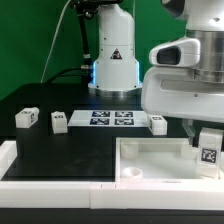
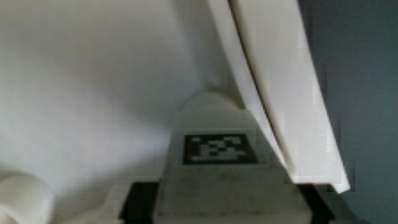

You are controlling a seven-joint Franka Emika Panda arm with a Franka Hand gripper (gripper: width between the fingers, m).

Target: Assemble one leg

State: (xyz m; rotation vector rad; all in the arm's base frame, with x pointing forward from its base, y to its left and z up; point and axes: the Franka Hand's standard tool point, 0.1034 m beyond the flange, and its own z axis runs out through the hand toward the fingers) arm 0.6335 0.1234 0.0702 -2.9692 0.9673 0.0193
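My gripper [image 1: 205, 138] is shut on a leg [image 1: 208, 151], a small white post with a black-and-white tag, and holds it over the right side of the large white tray-like piece [image 1: 150, 150]. In the wrist view the leg [image 2: 219, 150] sits between my dark fingers [image 2: 143, 200], tag facing the camera, just inside the tray's raised wall [image 2: 267, 80]. Whether the leg touches the tray floor I cannot tell. Three more legs lie on the black table: two at the exterior view's left [image 1: 27, 118] [image 1: 59, 122] and one just right of the marker board.
The marker board [image 1: 110, 119] lies flat between the loose legs. The arm's base [image 1: 112, 60] stands at the back. A white rim [image 1: 40, 165] borders the table's front and left. The tray's round corner socket [image 1: 128, 172] shows at its near left corner.
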